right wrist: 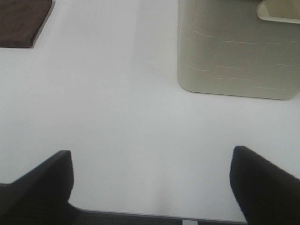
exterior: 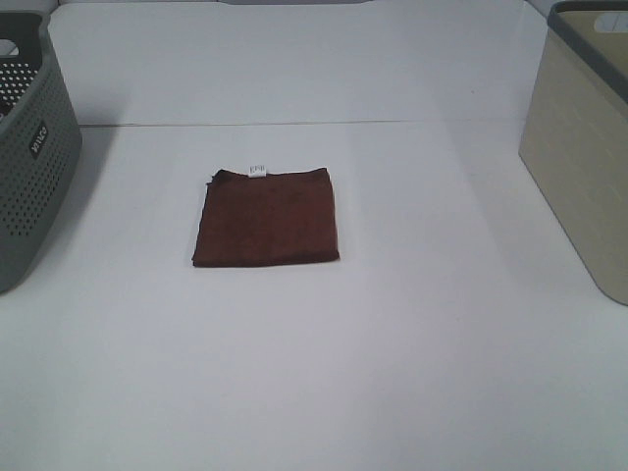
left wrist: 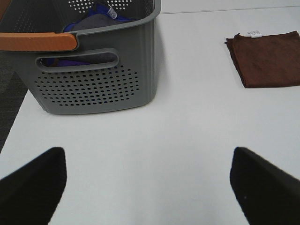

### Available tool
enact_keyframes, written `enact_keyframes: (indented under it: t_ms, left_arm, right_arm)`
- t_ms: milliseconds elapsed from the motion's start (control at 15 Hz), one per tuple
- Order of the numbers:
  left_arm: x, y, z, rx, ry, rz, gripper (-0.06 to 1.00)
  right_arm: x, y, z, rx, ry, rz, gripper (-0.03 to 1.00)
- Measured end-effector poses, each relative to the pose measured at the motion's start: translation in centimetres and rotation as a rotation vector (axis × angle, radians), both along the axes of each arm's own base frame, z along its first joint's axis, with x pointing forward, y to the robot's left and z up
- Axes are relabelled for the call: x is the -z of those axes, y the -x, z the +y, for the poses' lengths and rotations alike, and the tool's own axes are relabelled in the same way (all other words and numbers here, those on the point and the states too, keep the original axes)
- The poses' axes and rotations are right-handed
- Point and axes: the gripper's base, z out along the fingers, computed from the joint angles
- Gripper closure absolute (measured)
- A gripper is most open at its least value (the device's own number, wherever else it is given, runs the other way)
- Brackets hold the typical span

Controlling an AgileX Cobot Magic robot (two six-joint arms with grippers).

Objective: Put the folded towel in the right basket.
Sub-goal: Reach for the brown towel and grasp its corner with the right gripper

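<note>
The folded towel [exterior: 267, 216], a flat dark reddish-brown square with a small white tag at its far edge, lies on the white table near the middle. It also shows in the left wrist view [left wrist: 267, 58] and partly in the right wrist view [right wrist: 21, 21]. The right basket [exterior: 584, 147], beige with a dark grey rim, stands at the right edge; its wall shows in the right wrist view [right wrist: 236, 51]. My left gripper [left wrist: 147, 187] is open and empty over bare table, well short of the towel. My right gripper [right wrist: 152, 187] is open and empty near the table's front edge. Neither arm shows in the exterior view.
A grey perforated basket [exterior: 29, 147] with a small label stands at the left edge. In the left wrist view [left wrist: 93, 70] it holds blue and grey cloth and has an orange handle pad. A seam runs across the table behind the towel.
</note>
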Motion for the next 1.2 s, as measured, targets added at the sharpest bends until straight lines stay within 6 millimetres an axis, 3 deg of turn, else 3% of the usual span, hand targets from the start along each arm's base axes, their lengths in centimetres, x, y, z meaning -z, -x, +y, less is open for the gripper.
enact_keyframes:
  t_ms: [1200]
  left_arm:
    - [0.00,0.00,0.00,0.000,0.000,0.000,0.06]
  right_arm:
    - [0.00,0.00,0.00,0.000,0.000,0.000,0.10]
